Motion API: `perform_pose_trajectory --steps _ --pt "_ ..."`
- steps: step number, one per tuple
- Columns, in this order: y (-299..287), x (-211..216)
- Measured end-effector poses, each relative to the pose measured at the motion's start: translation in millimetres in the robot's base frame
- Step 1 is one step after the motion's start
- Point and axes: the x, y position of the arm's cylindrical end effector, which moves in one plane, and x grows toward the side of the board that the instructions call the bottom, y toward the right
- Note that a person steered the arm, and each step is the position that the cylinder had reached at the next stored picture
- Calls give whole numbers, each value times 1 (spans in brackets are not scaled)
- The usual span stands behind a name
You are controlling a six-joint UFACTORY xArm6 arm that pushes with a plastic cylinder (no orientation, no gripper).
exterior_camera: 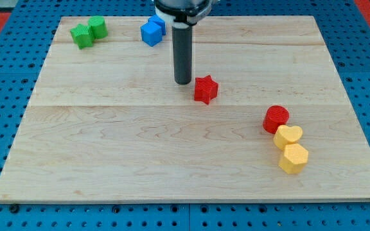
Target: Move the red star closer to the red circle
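**One short shove away: tip lined up behind the star**

One red star [205, 89] sits mid-board, and the red circle [275, 119] waits well apart, toward the view's lower right. My tip [183, 82] stands just beside the star on its upper-left side, perhaps grazing it, so star and circle lie along nearly the same line from it. No pincer here, only a bare rod holding nothing. A yellow heart [288, 136] touches the circle, a yellow hexagon [293, 158] just below.
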Motion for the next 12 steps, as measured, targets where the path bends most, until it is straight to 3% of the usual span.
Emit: perform_pose_trajectory --steps 3,6,8,10,12 --pt "85 11" --pt "109 30" --pt "90 54" --pt "136 56" --pt "51 38"
